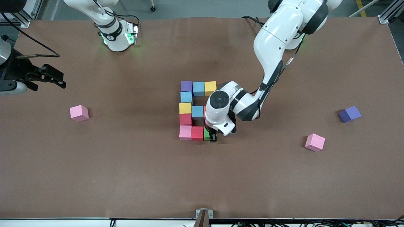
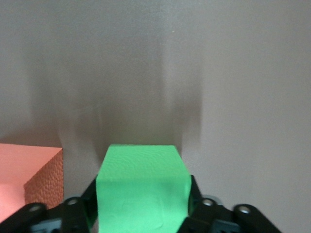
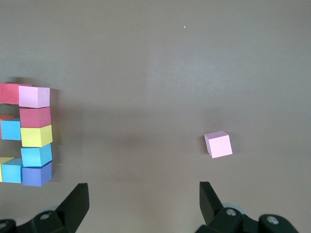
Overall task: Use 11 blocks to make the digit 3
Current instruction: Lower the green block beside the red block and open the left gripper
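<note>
Green matte cube (image 2: 141,187) seated at end of nearest row, beside red matte cube (image 1: 197,133). Left claw (image 1: 213,137) astride it, opening to release. Next: lift clear. Right claw (image 3: 144,201) apart, waiting.

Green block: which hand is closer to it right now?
Left. The left hand is at the green block, fingers either side. The right hand waits at the right arm's end of the table.

High front view, two wrist close-ups

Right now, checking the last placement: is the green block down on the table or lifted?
Down: the green block sits level beside the red block, between the left gripper fingers.
</note>
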### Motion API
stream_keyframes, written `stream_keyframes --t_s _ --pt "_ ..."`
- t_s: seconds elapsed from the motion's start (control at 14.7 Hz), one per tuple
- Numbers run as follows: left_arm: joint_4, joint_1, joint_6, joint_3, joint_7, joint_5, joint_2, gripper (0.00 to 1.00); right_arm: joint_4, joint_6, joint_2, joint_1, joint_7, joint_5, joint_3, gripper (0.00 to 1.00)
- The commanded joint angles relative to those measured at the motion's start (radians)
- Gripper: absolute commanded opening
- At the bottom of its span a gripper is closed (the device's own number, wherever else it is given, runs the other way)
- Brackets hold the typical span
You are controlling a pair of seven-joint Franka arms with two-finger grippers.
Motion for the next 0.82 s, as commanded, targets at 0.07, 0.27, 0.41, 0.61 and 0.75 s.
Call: stream_keyframes --t_s 0.07,0.27,0.41,0.61,0.75 --pt "0.021 0.003 -0.002 0.005 0.02 0.015 -0.004 1.0 -0.012 0.011 -0.02 -0.002 0.0 -0.017 0.004 1.0" --pt "0.021 0.01 -0.053 0.006 0.043 0.02 -0.064 1.0 -0.012 0.017 -0.019 0.004 0.001 -0.017 0.005 1.0" --pt "0.022 0.009 -0.1 -0.001 0.126 0.015 -0.113 1.0 -0.012 0.025 -0.019 0.004 0.001 -0.017 0.005 1.0" --pt "0.024 0.05 -0.114 -0.003 0.261 0.009 -0.188 1.0 -0.012 0.026 -0.019 0.005 0.001 -0.017 0.007 1.0" --pt "0.022 0.107 -0.168 -0.014 0.386 0.002 -0.261 1.0 -0.012 0.028 -0.019 0.007 0.003 -0.017 0.008 1.0"
